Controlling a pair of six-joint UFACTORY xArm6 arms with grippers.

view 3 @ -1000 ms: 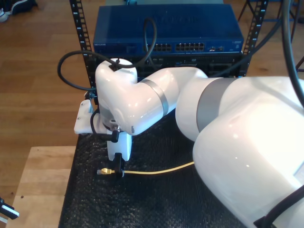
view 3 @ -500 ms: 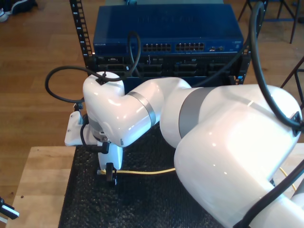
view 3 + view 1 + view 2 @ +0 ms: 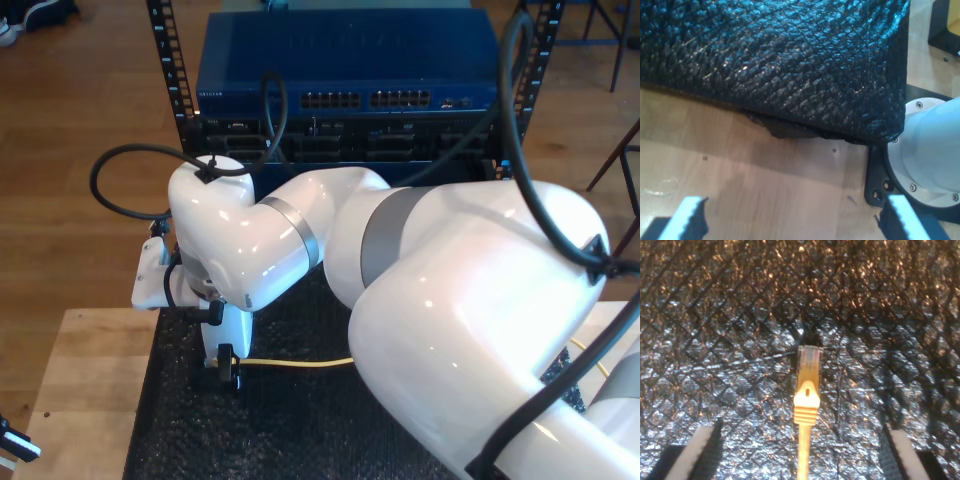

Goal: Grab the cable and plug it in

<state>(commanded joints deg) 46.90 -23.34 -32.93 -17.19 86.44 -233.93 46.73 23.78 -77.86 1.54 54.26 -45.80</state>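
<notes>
Second claw (image 3: 802,450) wide open, straddling cable (image 3: 806,405) plug on black mat (image 3: 715,315), aligned for grasping. First claw (image 3: 790,220) open over wooden table (image 3: 765,180).

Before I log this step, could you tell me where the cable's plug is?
The plug lies on the black mat, between my second gripper's open fingers, toward the exterior view's lower left.

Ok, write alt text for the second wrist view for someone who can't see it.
A yellow cable with a clear plastic plug at its tip lies on black textured matting, centred between the open jaws of my second gripper. The jaws stand well apart on either side of the cable and do not touch it.
</notes>
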